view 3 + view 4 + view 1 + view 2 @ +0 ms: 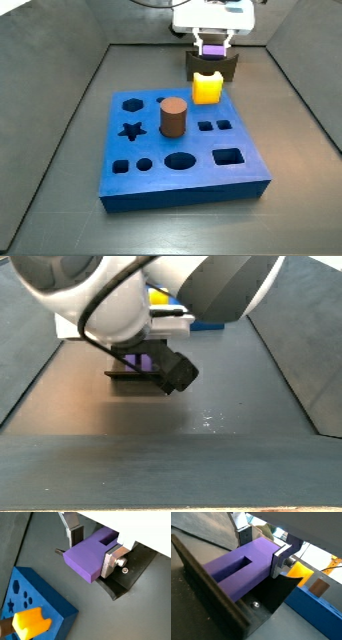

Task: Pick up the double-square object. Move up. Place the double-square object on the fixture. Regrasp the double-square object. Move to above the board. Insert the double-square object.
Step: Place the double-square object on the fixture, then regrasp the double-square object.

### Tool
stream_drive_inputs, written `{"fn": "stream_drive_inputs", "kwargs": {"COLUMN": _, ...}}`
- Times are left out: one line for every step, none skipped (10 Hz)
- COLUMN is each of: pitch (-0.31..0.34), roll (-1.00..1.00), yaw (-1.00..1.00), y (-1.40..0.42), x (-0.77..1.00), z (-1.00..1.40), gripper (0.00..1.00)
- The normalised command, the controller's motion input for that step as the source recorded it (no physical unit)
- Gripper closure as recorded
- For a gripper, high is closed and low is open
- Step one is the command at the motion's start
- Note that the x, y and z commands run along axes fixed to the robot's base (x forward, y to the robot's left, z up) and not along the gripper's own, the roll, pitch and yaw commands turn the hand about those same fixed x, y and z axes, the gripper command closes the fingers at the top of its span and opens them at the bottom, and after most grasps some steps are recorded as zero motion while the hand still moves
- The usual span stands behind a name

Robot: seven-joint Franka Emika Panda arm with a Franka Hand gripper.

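The light-purple double-square object lies on its side on the dark fixture, its slot showing in a wrist view. My gripper straddles it, with one silver finger flush against its side and the other finger at its opposite edge, so it looks shut on it. In a side view the gripper sits at the fixture behind the blue board, with purple between the fingers. The arm hides most of this in a side view.
A yellow block stands in the board's back edge, just in front of the fixture. A brown cylinder stands upright in the board. The board's corner and the yellow block are close beside the fixture. Dark walls ring the floor.
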Motion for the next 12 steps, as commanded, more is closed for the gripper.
{"fn": "stream_drive_inputs", "kwargs": {"pitch": -0.028, "roll": -0.14, "yaw": -0.10, "y": 0.08, "x": 0.08, "z": -0.31, "gripper": 1.00}}
{"fn": "stream_drive_inputs", "kwargs": {"pitch": -0.033, "roll": -0.14, "yaw": -0.09, "y": 0.07, "x": 0.08, "z": -0.28, "gripper": 1.00}}
{"fn": "stream_drive_inputs", "kwargs": {"pitch": -0.033, "roll": -0.14, "yaw": -0.07, "y": 0.06, "x": 0.09, "z": -0.27, "gripper": 1.00}}
{"fn": "stream_drive_inputs", "kwargs": {"pitch": 0.000, "roll": 0.00, "yaw": 0.00, "y": 0.00, "x": 0.00, "z": 0.00, "gripper": 0.00}}
{"fn": "stream_drive_inputs", "kwargs": {"pitch": -0.008, "roll": 0.04, "yaw": -0.08, "y": 0.00, "x": 0.00, "z": 1.00, "gripper": 0.00}}
{"fn": "stream_drive_inputs", "kwargs": {"pitch": -0.001, "roll": 0.04, "yaw": -0.06, "y": 0.00, "x": -0.01, "z": 1.00, "gripper": 0.00}}
{"fn": "stream_drive_inputs", "kwargs": {"pitch": 0.005, "roll": 0.05, "yaw": -0.04, "y": 0.00, "x": -0.02, "z": 1.00, "gripper": 0.00}}
{"fn": "stream_drive_inputs", "kwargs": {"pitch": 0.005, "roll": 0.06, "yaw": -0.03, "y": 0.00, "x": -0.03, "z": 1.00, "gripper": 0.00}}
{"fn": "stream_drive_inputs", "kwargs": {"pitch": 0.015, "roll": 0.06, "yaw": -0.01, "y": 0.00, "x": -0.04, "z": 1.00, "gripper": 0.00}}
{"fn": "stream_drive_inputs", "kwargs": {"pitch": 0.024, "roll": 0.06, "yaw": 0.00, "y": 0.00, "x": -0.04, "z": 0.96, "gripper": 0.00}}
{"fn": "stream_drive_inputs", "kwargs": {"pitch": 0.042, "roll": 0.07, "yaw": 0.00, "y": 0.00, "x": -0.04, "z": 0.74, "gripper": 0.00}}
{"fn": "stream_drive_inputs", "kwargs": {"pitch": 0.052, "roll": 0.06, "yaw": 0.00, "y": 0.00, "x": -0.03, "z": 0.57, "gripper": 0.00}}
